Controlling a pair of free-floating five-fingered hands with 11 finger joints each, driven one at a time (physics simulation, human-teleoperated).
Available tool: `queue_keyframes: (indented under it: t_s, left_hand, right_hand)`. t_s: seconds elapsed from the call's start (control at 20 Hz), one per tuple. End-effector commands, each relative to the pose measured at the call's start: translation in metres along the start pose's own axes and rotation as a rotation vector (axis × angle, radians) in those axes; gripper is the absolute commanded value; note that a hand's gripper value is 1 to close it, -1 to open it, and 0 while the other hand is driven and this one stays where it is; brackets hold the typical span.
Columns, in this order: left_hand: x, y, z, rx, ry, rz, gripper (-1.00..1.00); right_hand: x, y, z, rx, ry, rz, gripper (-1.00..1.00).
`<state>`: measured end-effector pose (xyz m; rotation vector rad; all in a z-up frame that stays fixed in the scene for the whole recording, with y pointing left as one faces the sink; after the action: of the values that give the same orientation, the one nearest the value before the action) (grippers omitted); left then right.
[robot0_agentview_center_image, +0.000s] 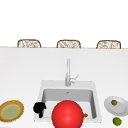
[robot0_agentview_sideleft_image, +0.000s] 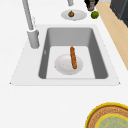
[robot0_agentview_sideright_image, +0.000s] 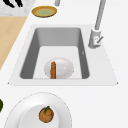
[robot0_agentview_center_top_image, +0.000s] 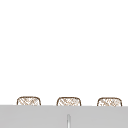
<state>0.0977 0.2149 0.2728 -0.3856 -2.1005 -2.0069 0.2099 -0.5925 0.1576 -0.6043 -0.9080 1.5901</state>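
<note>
My left hand (robot0_agentview_center_image: 39, 108) floats over the sink's (robot0_agentview_center_image: 40, 95) front left corner, between the basin and a yellow-rimmed plate (robot0_agentview_center_image: 11, 110). Its fingers hang down relaxed and hold nothing. The right side view has it as black fingers (robot0_agentview_sideright_image: 13, 2) at the top left edge, beyond that plate (robot0_agentview_sideright_image: 44, 11). A dark shape (robot0_agentview_sideleft_image: 90, 3) at the top edge of the left side view, beside the lime (robot0_agentview_sideleft_image: 95, 14), looks like my right hand, cut off by the frame. A large red ball (robot0_agentview_center_image: 67, 114) covers the sink's front middle.
Inside the basin a white plate (robot0_agentview_sideleft_image: 63, 65) carries a brown sausage-like stick (robot0_agentview_sideleft_image: 73, 57). A white plate (robot0_agentview_center_image: 121, 106) with a small brown fruit (robot0_agentview_center_image: 114, 102) sits right of the sink. The tap (robot0_agentview_center_image: 68, 72) stands behind the basin. Three woven chair backs (robot0_agentview_center_image: 68, 44) line the far counter edge.
</note>
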Motion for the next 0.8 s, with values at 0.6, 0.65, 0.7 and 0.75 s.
queue_keyframes:
  t_s: [0.6,0.65,0.7,0.75]
  left_hand:
    - [0.000,0.000,0.000,0.000,0.000,0.000,0.00]
    - [0.000,0.000,0.000,0.000,0.000,0.000,0.00]
    - [0.000,0.000,0.000,0.000,0.000,0.000,0.00]
    - [0.000,0.000,0.000,0.000,0.000,0.000,0.00]
  right_hand:
    - [0.023,0.007,0.020,0.048,-0.023,-0.060,1.00]
    - [0.025,0.006,0.017,0.050,-0.033,-0.057,1.00]
    - [0.027,0.006,0.012,0.045,-0.048,-0.046,1.00]
    - [0.028,0.005,0.010,0.044,-0.056,-0.035,1.00]
